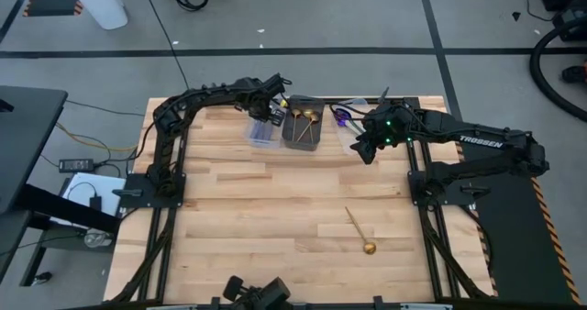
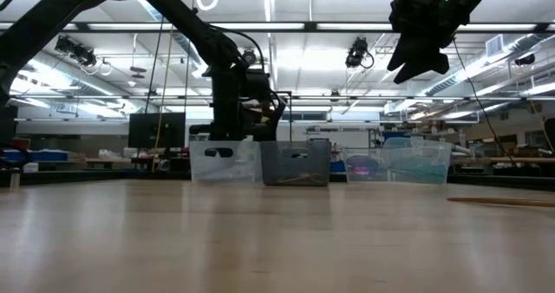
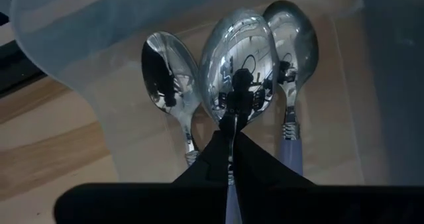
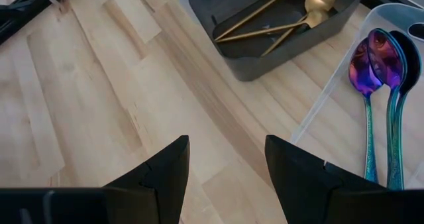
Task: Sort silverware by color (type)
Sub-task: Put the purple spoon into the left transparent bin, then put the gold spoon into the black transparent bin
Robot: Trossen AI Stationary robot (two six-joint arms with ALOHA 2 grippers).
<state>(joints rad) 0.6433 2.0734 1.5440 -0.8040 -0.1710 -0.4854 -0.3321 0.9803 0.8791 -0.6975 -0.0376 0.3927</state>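
Between the left gripper's (image 3: 232, 151) closed fingers sits the handle of a silver spoon (image 3: 240, 65), bowl pointing away from the wrist. It hangs over the clear bin (image 1: 261, 131) at the table's far edge, where two more silver spoons (image 3: 167, 75) lie side by side on the bin floor, one on each side of the held one.

Just beside that bin, toward the right arm, stands the dark bin (image 1: 302, 129) with three gold spoons (image 4: 311, 8) in it, their bowls bunched at one end.

Next along the same far row is another clear bin (image 4: 391, 15) holding three rainbow spoons (image 4: 364, 71) lying parallel and touching.

Over the bare table (image 1: 275, 209) near this last bin hovers the right gripper (image 4: 225, 177), raised well above the wood, fingers half open with nothing between them.

Well apart from all the bins, on the near right part of the table, one gold spoon (image 1: 359, 231) lies alone, slanted, bowl toward the near edge.
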